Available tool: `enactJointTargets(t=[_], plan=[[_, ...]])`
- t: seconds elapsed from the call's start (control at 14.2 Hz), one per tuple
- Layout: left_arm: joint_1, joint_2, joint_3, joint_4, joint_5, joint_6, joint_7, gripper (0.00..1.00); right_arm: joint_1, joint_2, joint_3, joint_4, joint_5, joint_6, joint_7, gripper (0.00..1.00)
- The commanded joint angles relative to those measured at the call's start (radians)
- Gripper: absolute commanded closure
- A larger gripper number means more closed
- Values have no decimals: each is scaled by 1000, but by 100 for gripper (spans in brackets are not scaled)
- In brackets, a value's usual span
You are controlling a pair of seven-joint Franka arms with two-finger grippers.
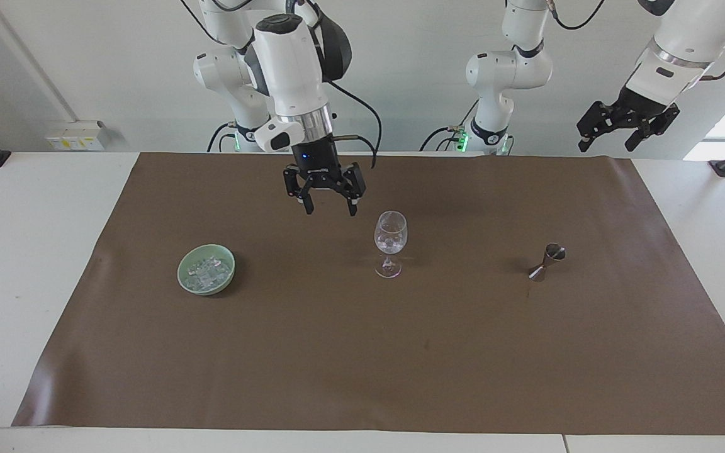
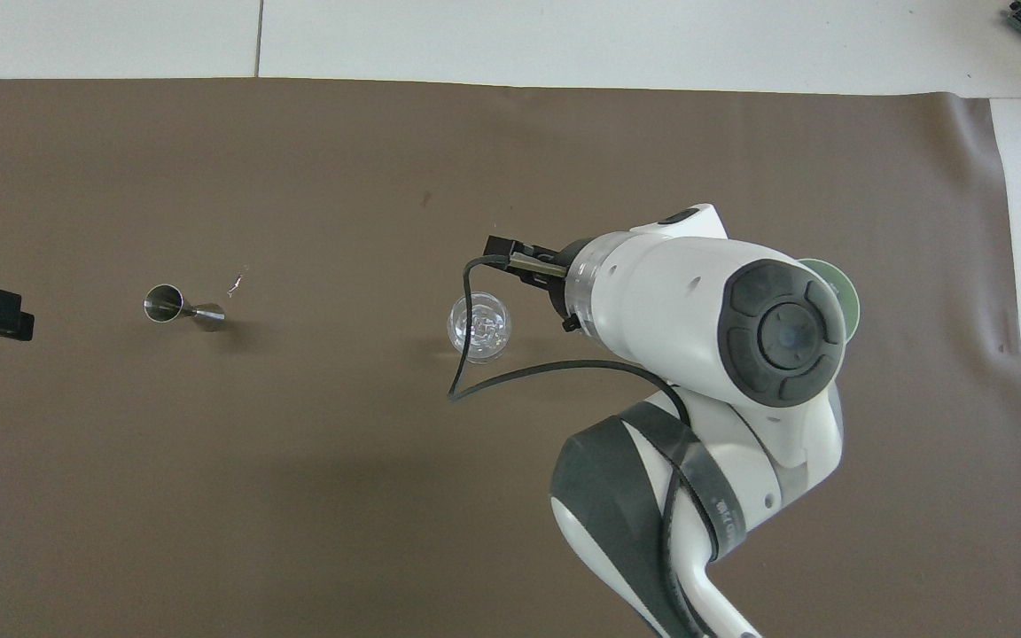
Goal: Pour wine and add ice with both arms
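A white table [image 1: 35,251] carries a brown mat [image 1: 362,352] that covers most of its top; the mat's edge toward the right arm's end curls up a little, and a pale seam runs across the bare table strip farthest from the robots. A plain white wall [image 1: 117,75] rises at the robots' end, with a white socket box [image 1: 76,134] low on it and black clamps at the table's two ends.

The right arm [image 1: 290,69] hangs over the mat between the bowl and the glass, its black right gripper [image 1: 329,207] pointing down with fingers spread wide and nothing between them. The left arm [image 1: 677,50] waits, raised over the left arm's end of the table; the left gripper [image 1: 608,143] is up in the air, fingers spread and empty.

The green bowl [image 1: 206,269] sits on the mat toward the right arm's end. In it lies the ice [image 1: 209,269]: a heap of small, clear, glassy cubes with whitish glints, packed together.

The stemmed glass [image 1: 390,244] stands upright near the mat's middle, clear, with a few pieces of ice in its cup [image 2: 479,326].

A small steel jigger [image 1: 549,260] stands upright on the mat toward the left arm's end, well apart from the glass.
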Motion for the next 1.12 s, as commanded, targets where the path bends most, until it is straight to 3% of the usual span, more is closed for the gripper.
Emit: enactJointTargets(t=[0.0, 0.21, 0.35, 0.7, 1.05], plan=[[-20, -26, 5, -27, 17, 3, 8, 0, -71, -33, -4, -5, -15, -74, -119, 0], [-6, -37, 7, -51, 17, 12, 11, 0, -73, -42, -81, 44, -15, -184, -197, 0], [-2, -80, 16, -131, 15, 51, 21, 0, -76, -50, -117, 64, -16, -238, -236, 0], [0, -74, 19, -119, 6, 71, 19, 0, -157, -76, -151, 138, -15, -422, -372, 0], [15, -52, 22, -79, 8, 83, 18, 0, -173, -98, -217, 157, 2, -522, -454, 0]])
